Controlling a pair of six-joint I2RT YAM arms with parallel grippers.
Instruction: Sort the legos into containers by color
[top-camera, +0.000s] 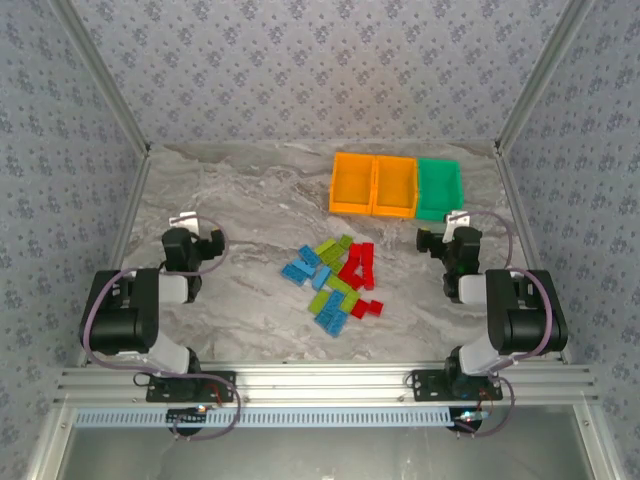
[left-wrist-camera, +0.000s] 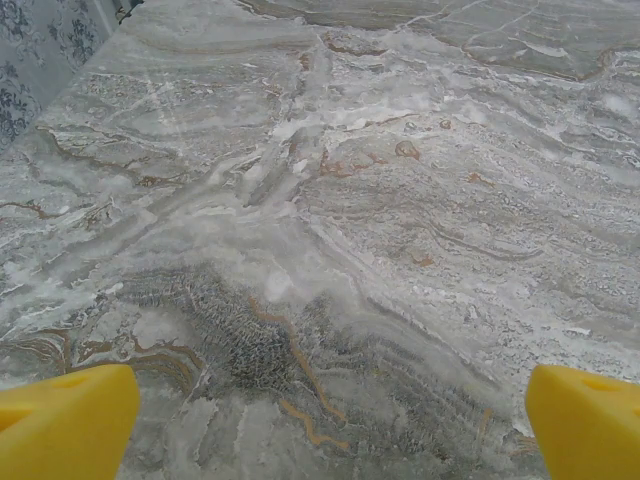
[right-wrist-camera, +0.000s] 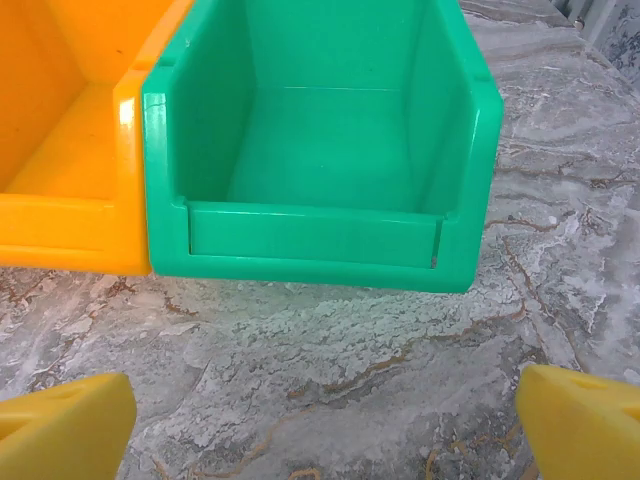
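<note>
Marbled grey table (top-camera: 240, 200), patterned walls: red, blue and lime legos (top-camera: 335, 285) lie heaped mid-table, unsorted. Two orange bins (top-camera: 352, 185) and a green bin (top-camera: 439, 187) stand touching in a row toward the far right corner (apparently empty, one per colour). The left gripper (top-camera: 195, 228) and right gripper (top-camera: 447, 235) flank the pile, fingers spread wide and holding nothing, seemingly poised to begin.

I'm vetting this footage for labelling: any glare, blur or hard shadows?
Top view: even soft light, legos small but sharp, faint shadows. Left wrist: table crisp, left pincer soft-edged at the bottom corners. Right wrist: glare streak on the orange bin beside the green bin; right pincer likewise soft.
</note>
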